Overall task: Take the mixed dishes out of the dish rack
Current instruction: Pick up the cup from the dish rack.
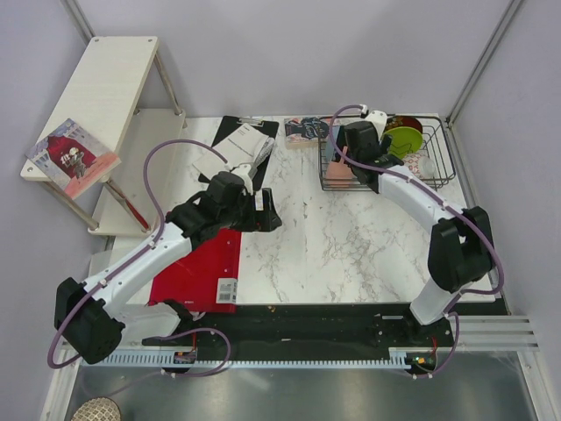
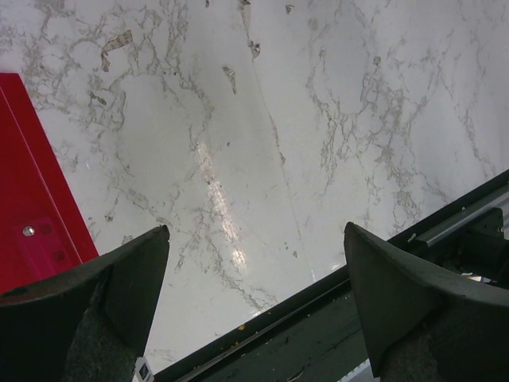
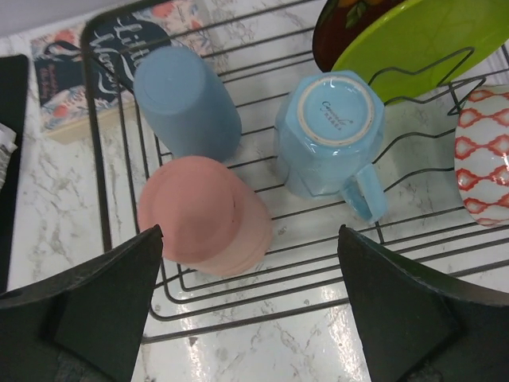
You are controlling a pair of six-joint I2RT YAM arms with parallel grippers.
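Right gripper hangs wide open and empty above the dish rack, over the upturned pink cup. Grey-blue cup at 11 o'clock, light blue handled mug at 1, lime-green plate at 2. Left gripper, also open, hovers over the marble table.

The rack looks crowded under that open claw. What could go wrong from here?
The right gripper hangs open above the pink cup, which sits upside down close beside the grey-blue cup and the mug. A finger coming down might knock a neighbour. A finger could also catch on the rack wires, or snag the mug's handle, which juts toward one finger.
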